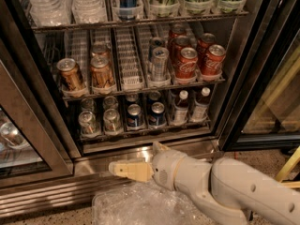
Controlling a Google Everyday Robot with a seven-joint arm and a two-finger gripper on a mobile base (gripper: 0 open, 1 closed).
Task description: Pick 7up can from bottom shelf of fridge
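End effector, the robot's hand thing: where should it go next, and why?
Probably raise the tan end effector toward the pale silver-green aluminium 7up can: it hangs below the bottom wire shelf, in front of the stainless steel fridge base.

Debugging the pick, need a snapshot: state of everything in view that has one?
fridge: door open.
7up can: upright on bottom shelf, left lane, untouched.
Pepsi cans: upright beside it.
Coke cans: upright, shelf above.
end effector: below that shelf, in front of the steel base, clear of the cans.
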